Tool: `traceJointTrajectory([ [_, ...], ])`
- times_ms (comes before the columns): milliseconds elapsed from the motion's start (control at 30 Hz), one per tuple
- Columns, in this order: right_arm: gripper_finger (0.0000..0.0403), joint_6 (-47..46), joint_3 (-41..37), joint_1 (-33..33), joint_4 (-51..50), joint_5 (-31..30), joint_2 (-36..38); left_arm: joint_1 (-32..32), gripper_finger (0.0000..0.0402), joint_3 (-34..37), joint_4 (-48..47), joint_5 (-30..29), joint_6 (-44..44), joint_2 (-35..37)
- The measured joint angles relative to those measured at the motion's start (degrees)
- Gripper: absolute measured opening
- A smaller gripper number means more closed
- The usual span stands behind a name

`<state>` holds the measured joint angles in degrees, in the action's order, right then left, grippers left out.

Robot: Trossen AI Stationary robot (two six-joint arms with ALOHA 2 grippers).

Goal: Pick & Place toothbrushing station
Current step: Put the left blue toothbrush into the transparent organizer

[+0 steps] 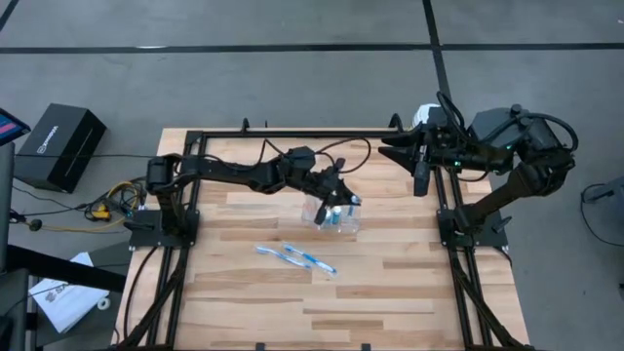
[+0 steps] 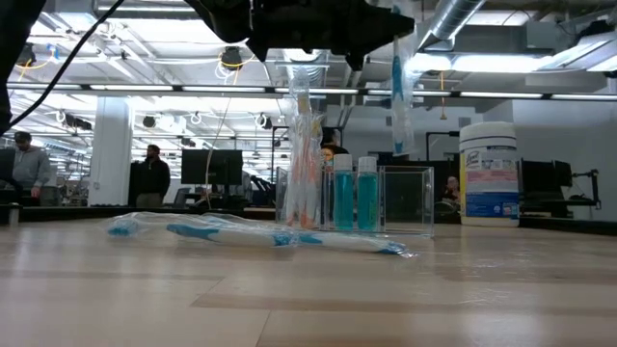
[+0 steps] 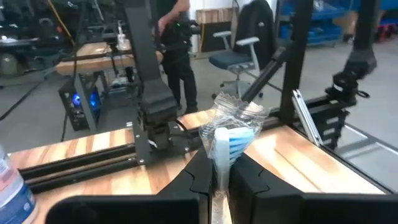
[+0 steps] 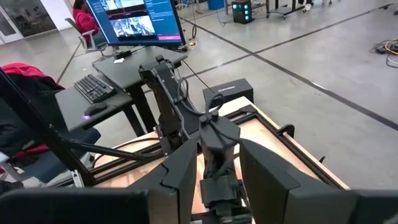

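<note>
The clear plastic toothbrushing station (image 1: 336,222) stands on the table's middle. In the low view (image 2: 405,198) it holds two blue bottles (image 2: 353,193), and a wrapped orange toothbrush (image 2: 303,145) stands in its taller cup part. My left gripper (image 1: 340,199) is right above it, shut on a wrapped blue toothbrush (image 2: 400,87). Two more wrapped toothbrushes (image 1: 297,257) lie flat on the table, nearer the front. My right gripper (image 1: 420,174) is open and empty at the table's far right, beside its own base. My left gripper pinches the wrapped blue toothbrush between its two fingers (image 3: 249,180). The blue-bristled head end (image 3: 235,142) sticks out past the fingertips in its crinkled clear wrapper. In the low view the brush hangs upright below the gripper, its lower end (image 2: 399,145) clear of the table, above the station.
A big white blue-labelled canister (image 2: 489,173) stands at the far right, near my right arm (image 1: 426,114). Black frame rails (image 1: 322,133) run along the table's far, left and right sides. People stand in the room behind the table (image 3: 171,37).
</note>
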<state>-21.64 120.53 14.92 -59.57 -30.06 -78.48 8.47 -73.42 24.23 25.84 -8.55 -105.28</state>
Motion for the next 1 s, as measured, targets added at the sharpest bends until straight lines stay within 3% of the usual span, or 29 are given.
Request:
traceJointTrajectory([
  [267,0.0113,0.66,0.0,-0.58,1.94,0.0,0.0,0.61,0.001,-5.52,1.46,-3.44,1.92,-3.24],
  [1000,0.0113,1.21,-0.02,2.12,1.08,-0.91,0.96,1.6,0.0011,-4.17,-2.37,-5.2,0.29,-6.07],
])
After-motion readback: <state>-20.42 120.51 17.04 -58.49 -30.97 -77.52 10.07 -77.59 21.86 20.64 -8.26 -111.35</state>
